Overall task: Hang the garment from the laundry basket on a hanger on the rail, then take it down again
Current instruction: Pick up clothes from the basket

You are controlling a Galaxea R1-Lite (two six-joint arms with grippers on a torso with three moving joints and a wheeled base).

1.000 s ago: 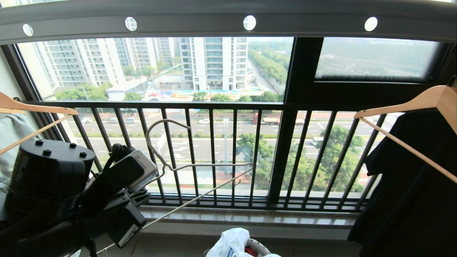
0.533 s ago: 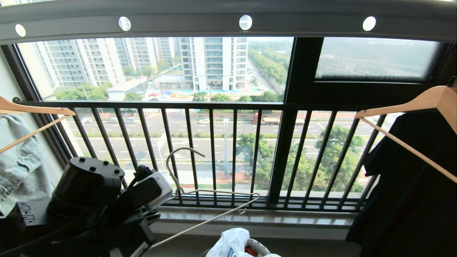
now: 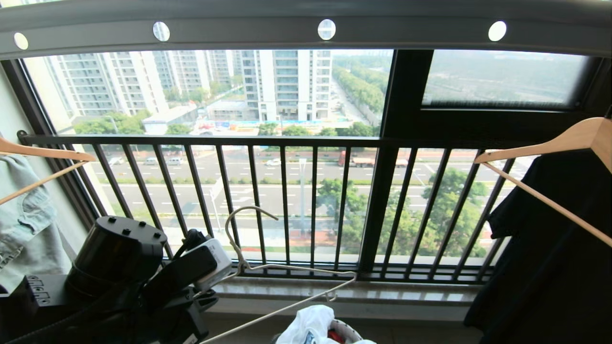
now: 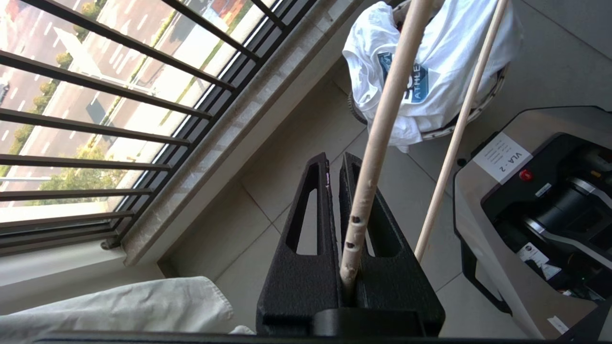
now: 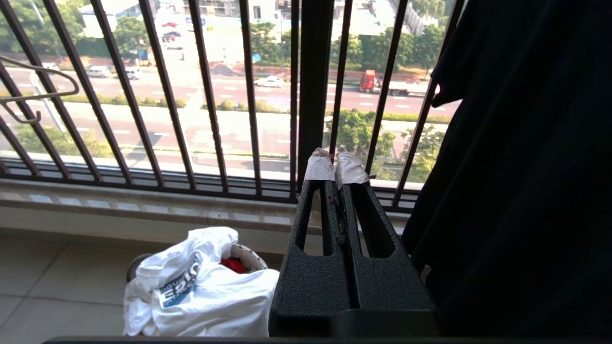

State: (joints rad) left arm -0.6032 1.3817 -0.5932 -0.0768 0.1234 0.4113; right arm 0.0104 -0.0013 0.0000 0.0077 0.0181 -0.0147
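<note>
Garment [image 3: 306,325] in laundry basket [image 3: 345,328] below railing [image 3: 287,210]; hanger [image 3: 267,267] left; rail [image 3: 306,28] overhead.

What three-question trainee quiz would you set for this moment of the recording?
1. True or false: the wire hanger hangs from the perforated rail.
2. Which gripper holds it? A) left gripper B) right gripper
3. Where is the white T-shirt?

Key:
1. False; it is held low, its hook free in front of the black railing.
2. A; the fingers are shut on a hanger bar.
3. Heaped in the laundry basket on the floor.
</note>
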